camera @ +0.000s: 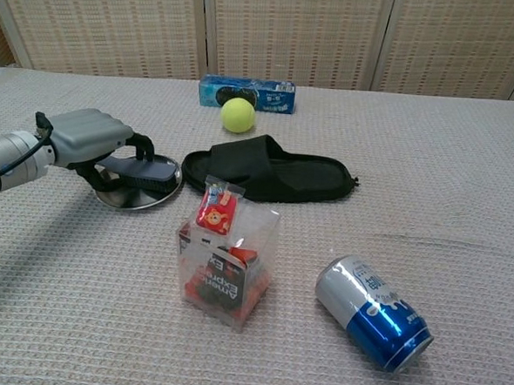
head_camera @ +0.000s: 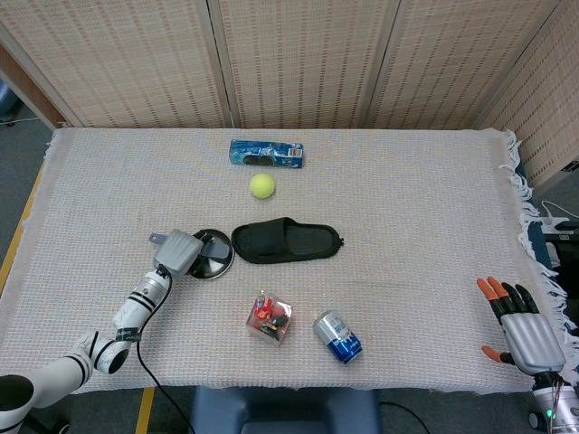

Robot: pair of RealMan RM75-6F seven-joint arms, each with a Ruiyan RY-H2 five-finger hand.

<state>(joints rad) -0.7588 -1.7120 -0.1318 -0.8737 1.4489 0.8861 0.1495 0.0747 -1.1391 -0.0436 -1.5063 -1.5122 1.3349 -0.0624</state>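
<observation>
My left hand (head_camera: 181,251) (camera: 90,139) lies over the left rim of a round metal dish (head_camera: 217,264) (camera: 139,199). Its fingers curl around the grey handle of a dark-headed brush (camera: 150,171) that rests across the dish. The handle's end (head_camera: 156,240) sticks out to the left of the hand. My right hand (head_camera: 526,331) hovers at the table's front right corner with its orange-tipped fingers spread and nothing in it. The chest view does not show it.
A black slipper (head_camera: 288,241) (camera: 271,176) lies just right of the dish. Behind it are a tennis ball (head_camera: 262,185) (camera: 237,114) and a blue biscuit box (head_camera: 266,154) (camera: 246,93). In front stand a clear snack box (head_camera: 270,318) (camera: 226,265) and a tipped blue can (head_camera: 337,336) (camera: 373,313).
</observation>
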